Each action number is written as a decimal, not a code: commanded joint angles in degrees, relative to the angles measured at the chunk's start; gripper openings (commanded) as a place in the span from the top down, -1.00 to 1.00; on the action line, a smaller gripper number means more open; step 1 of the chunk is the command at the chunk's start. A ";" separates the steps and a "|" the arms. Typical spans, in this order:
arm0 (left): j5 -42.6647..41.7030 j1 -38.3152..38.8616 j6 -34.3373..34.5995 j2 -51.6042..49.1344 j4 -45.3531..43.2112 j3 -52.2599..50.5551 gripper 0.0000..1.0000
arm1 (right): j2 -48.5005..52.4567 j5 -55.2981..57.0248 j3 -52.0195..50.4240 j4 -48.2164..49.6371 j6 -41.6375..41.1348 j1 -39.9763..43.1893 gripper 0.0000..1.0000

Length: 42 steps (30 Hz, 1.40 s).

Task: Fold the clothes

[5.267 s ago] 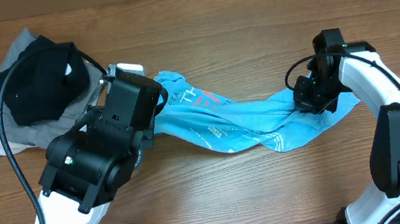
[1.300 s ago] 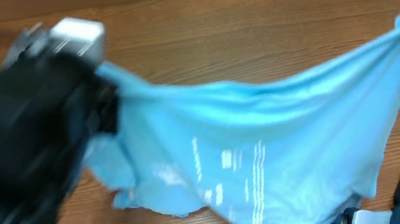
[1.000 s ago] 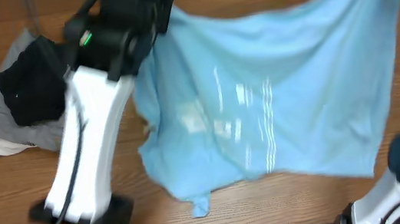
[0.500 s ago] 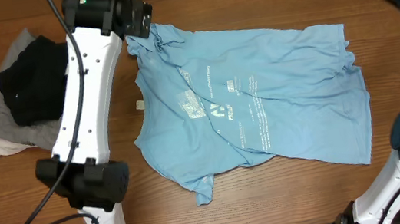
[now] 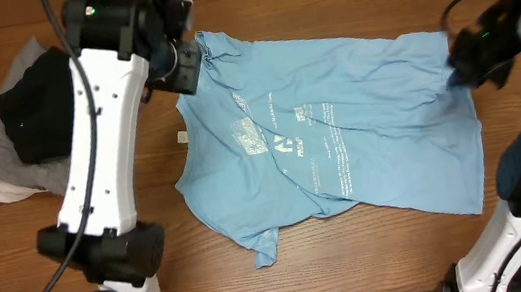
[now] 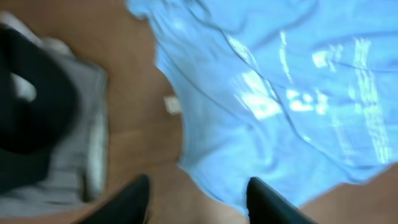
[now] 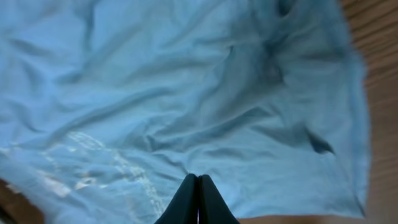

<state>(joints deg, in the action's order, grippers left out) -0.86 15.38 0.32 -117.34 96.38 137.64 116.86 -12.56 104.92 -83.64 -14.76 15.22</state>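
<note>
T-shirt (image 5: 341, 145): we find it spread on tabletop (image 5: 324, 17).
Left gripper (image 6: 199, 202): spread, ten o'clock.
Right gripper (image 7: 198, 186): pressed together, two o'clock.

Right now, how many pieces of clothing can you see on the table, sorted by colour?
Light blue T-shirt: 1
Black garment: 1
Grey garment: 1
White garment: 1
Total: 4 in view; the last three are heaped together, so more could be hidden.
</note>
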 commanded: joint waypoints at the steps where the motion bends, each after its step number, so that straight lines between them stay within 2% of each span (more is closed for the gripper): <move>1: -6.45 0.46 1.01 -5.81 0.44 -0.22 0.24 | -0.79 0.96 -7.69 4.98 0.04 -2.32 0.92; 4: -9.73 0.44 1.01 -8.98 0.44 -1.05 0.26 | -0.79 0.98 -14.38 12.28 -0.87 -3.74 0.92; 7: -10.78 0.48 0.94 -11.23 0.44 -1.68 0.07 | -0.79 1.18 -20.52 20.31 -4.81 -4.13 0.92; 10: -10.75 0.94 0.24 -12.74 0.44 -3.56 0.03 | -0.76 1.25 -25.07 29.09 -8.09 -3.78 0.92; 16: -10.64 2.80 0.07 -13.27 -0.35 -12.74 0.09 | 0.31 -1.03 -25.68 43.12 -13.09 -2.80 0.93; 21: -10.64 4.35 0.92 -13.27 -4.15 -21.73 0.07 | 0.31 -1.22 -23.43 49.16 -15.30 -2.71 0.92; 23: -10.82 4.61 1.31 -13.27 -6.14 -25.11 0.07 | 0.28 -1.29 -21.70 48.04 -14.10 -2.71 0.92; 26: -10.80 4.63 1.64 -13.27 -8.90 -29.35 0.10 | -0.02 -2.82 -17.59 42.99 -7.76 -2.51 0.92; 30: -10.45 4.63 1.64 -13.27 -12.87 -33.62 0.15 | -1.81 -3.82 -10.47 32.02 -1.62 -1.81 0.92; 33: -8.28 4.39 3.37 -13.27 -15.80 -36.54 0.22 | -4.50 -4.09 -6.88 25.07 -0.37 -1.42 0.91; 34: -6.86 4.33 4.24 -13.27 -16.76 -37.46 0.22 | -5.68 -4.24 -6.29 22.95 -0.39 -1.40 0.85; 36: -4.55 4.15 5.57 -13.27 -18.75 -39.43 0.21 | -7.67 -4.24 -6.14 19.02 -0.39 -1.42 0.56; 39: -1.84 4.13 6.95 -13.27 -22.05 -42.86 0.22 | -8.96 -3.98 -6.16 11.91 -0.37 -1.42 0.44; 42: 0.15 3.67 8.81 -13.27 -25.49 -47.50 0.51 | -8.70 -3.10 -6.82 6.12 -0.39 -1.42 0.51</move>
<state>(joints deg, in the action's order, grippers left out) -5.28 19.84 6.39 -129.08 73.54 95.09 108.77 -16.25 97.51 -75.75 -15.81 13.74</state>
